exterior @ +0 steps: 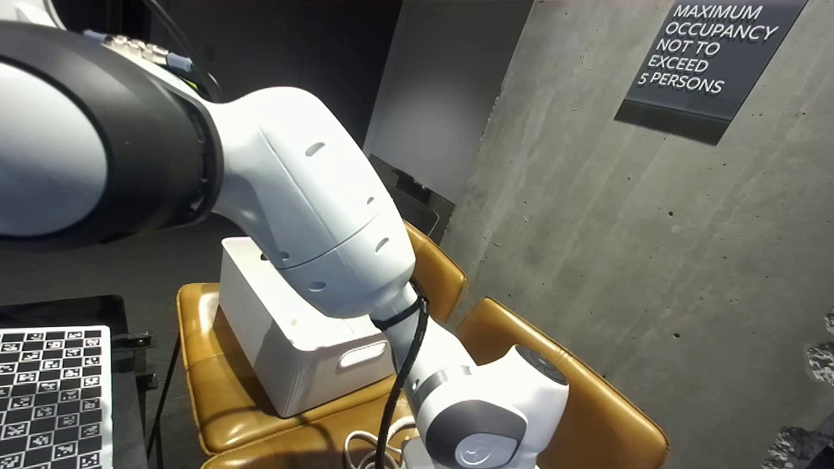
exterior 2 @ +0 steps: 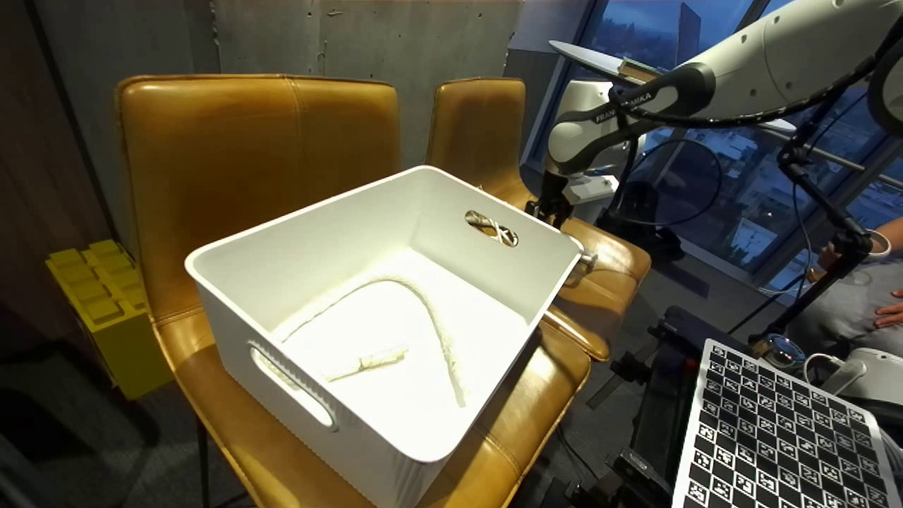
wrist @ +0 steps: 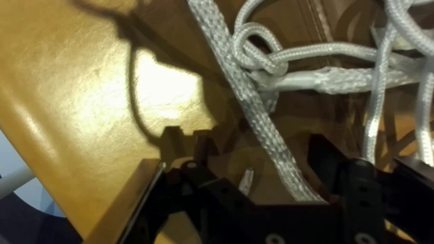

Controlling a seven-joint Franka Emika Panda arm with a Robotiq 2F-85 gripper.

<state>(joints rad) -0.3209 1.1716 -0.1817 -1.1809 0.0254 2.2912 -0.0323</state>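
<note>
My gripper (wrist: 256,145) stands open over the tan leather seat (wrist: 67,101) in the wrist view. A thick white braided rope (wrist: 251,105) runs slantwise between its dark fingers, with a visible gap on either side near the tips. A short white rope end (wrist: 246,181) shows close to the left finger. Thinner white cord (wrist: 325,50) loops and knots against the thick rope, and further strands lie to the right. In an exterior view the gripper (exterior 2: 549,212) is low behind the white bin (exterior 2: 317,219), partly hidden by its rim. Inside the bin lie a curved rope (exterior 2: 439,317) and a short piece (exterior 2: 374,361).
The bin (exterior: 313,339) stands on an adjoining chair, its wall close to the arm. Chair backs (exterior 2: 261,155) rise along the concrete wall (exterior: 638,247). A checkered marker board (exterior 2: 783,430) and a yellow case (exterior 2: 113,317) flank the chairs. A person (exterior 2: 853,303) sits at the edge.
</note>
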